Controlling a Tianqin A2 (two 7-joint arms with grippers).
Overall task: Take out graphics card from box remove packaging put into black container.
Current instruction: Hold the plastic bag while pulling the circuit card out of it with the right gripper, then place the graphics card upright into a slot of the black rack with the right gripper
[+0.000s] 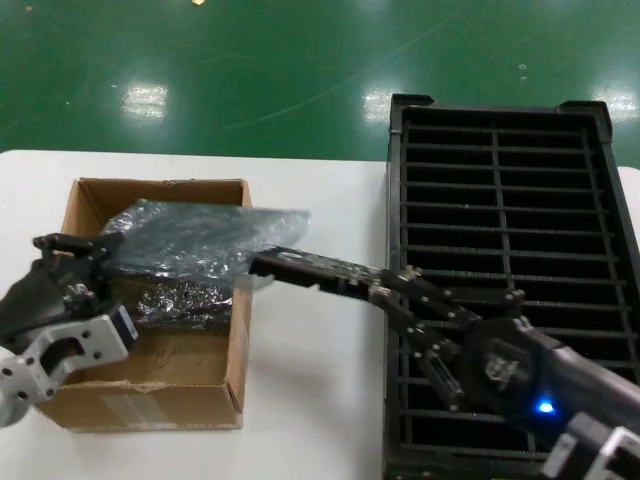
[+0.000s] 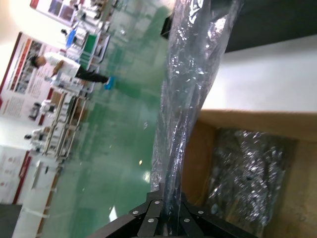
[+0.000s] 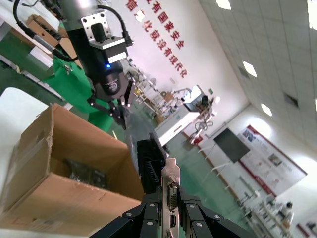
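Right hand (image 1: 392, 290) pinching the graphics card (image 1: 320, 269) by its bracket end, card's far end inside the packaging (image 1: 200, 238), left hand (image 1: 95, 262) clamping that bag's other end above the box (image 1: 150, 398), black container (image 1: 505, 200) beneath the right arm, white table (image 1: 315, 380).

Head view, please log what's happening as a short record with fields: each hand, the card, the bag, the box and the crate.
left hand: shut on the crinkled grey plastic bag, above the brown cardboard box
right hand: shut on the bracket end of the slim dark graphics card
card: partly drawn out of the bag, spanning the gap between box and crate
box: open on the white table, another bagged item inside
large black ribbed plastic crate: on the robot's right, the slots in view hold nothing
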